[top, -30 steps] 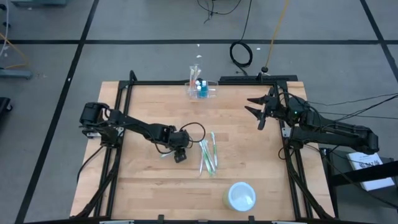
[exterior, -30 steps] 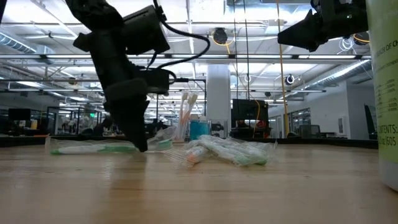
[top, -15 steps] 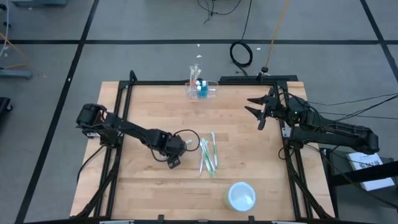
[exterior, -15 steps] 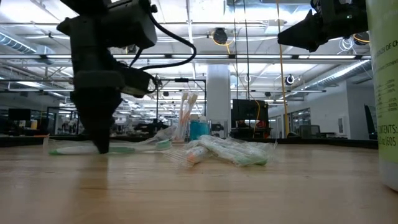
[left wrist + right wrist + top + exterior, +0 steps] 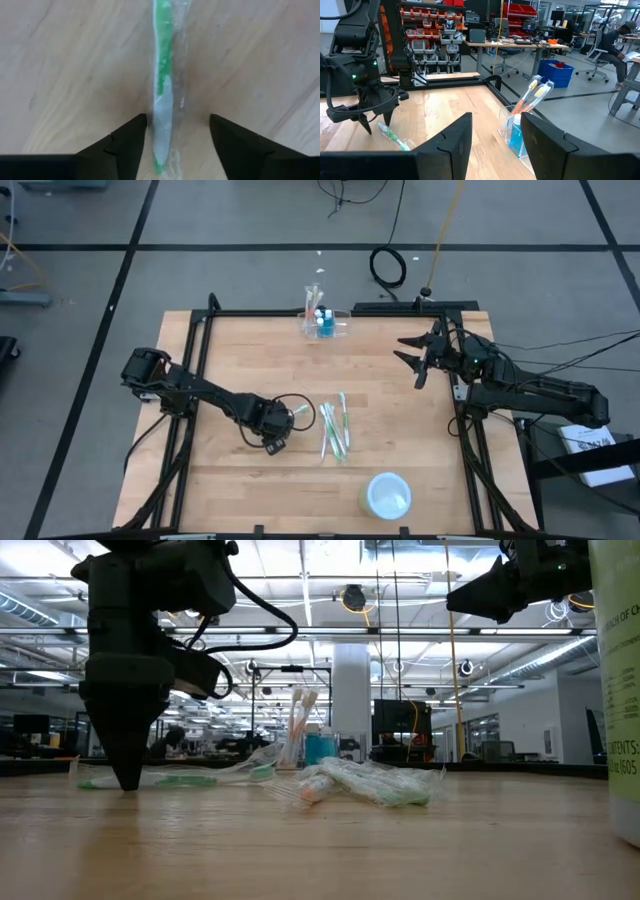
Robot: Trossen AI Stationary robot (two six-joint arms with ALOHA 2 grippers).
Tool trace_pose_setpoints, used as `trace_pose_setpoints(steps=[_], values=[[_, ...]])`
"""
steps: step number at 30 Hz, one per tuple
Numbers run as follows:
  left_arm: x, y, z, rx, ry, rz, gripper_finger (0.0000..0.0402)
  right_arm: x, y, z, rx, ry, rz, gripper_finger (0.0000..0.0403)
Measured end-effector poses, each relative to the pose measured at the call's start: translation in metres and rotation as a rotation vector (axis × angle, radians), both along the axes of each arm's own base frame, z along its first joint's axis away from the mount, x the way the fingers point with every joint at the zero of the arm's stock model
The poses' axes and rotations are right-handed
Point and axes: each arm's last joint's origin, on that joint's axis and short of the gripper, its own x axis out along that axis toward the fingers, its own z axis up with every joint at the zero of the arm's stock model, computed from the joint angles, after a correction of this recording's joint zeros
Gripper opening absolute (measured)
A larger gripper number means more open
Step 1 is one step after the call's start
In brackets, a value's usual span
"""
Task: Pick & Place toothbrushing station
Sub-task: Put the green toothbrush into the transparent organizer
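Clear holder cup point(image 5: 325, 323) far from left end effector point(image 5: 177, 131).

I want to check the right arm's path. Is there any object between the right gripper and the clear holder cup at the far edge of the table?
Nothing visible stands between them. The right gripper hangs open above bare wood, and the clear holder cup stands apart at the far edge. The wrapped toothbrushes lie nearer the middle, off that path.

Round tub point(image 5: 615, 690) cut off at low view's edge, wrapped toothbrush point(image 5: 162, 95) tip perhaps hidden between left claw point(image 5: 177, 131) fingers

Bright, even overhead light; soft shadows.
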Motion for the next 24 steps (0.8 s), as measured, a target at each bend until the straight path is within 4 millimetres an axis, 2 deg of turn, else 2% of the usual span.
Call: trace_pose_setpoints(steps=[8,12,16,18,24], values=[[0.001,0.001,-0.001,0.021,-0.016,0.03,0.0087,0.0,0.0,0.0,0.0,0.0,0.001,0.016],[0.003,0.005,0.0,0.041,-0.031,-0.019,0.0018,0.0,0.0,0.0,0.0,0.0,0.001,0.016],[0.011,0.008,0.009,0.066,-0.077,-0.092,0.0016,0.0,0.0,0.0,0.001,0.0,0.001,0.016],[0.015,0.009,0.015,0.146,-0.114,-0.153,0.0013,0.001,0.0,0.0,0.001,0.001,0.001,0.016],[0.033,0.027,0.068,0.487,-0.428,-0.229,0.001,0.013,-0.003,-0.005,0.039,0.015,0.029,0.016]])
